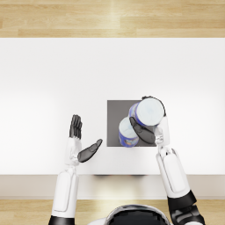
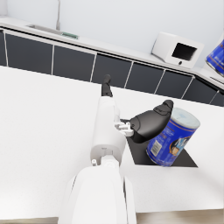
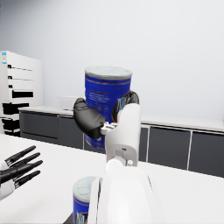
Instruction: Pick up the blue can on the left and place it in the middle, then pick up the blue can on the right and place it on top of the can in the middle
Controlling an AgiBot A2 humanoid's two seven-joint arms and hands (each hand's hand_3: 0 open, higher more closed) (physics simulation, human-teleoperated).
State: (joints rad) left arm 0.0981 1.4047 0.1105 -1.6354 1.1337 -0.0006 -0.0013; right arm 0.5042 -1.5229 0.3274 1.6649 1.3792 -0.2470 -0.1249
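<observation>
Two blue cans [image 1: 128, 133] are in play: one stands upright on the dark square mat [image 1: 115, 115] near the middle of the desk [image 1: 52, 74], toward its front edge, and the second blue can [image 1: 148, 111] is carried in the air by the right robot hand [image 1: 147, 127], just above and slightly beyond the first. That robot hand wraps the raised can's side wall about mid-height, thumb on one side and fingers round the other, with the pale lid left free. The left robot hand [image 1: 81, 140] holds nothing, its fingers spread, hovering over the desk to the mat's left. Each can looks like a rigid metal cylinder with a smooth printed label, probably light to moderate in weight and somewhat slippery, so a firm mid-wall grasp seems right. The flat lids should stack well, but only if the raised can comes down level and centred; off-centre, it could tip the lower one.
</observation>
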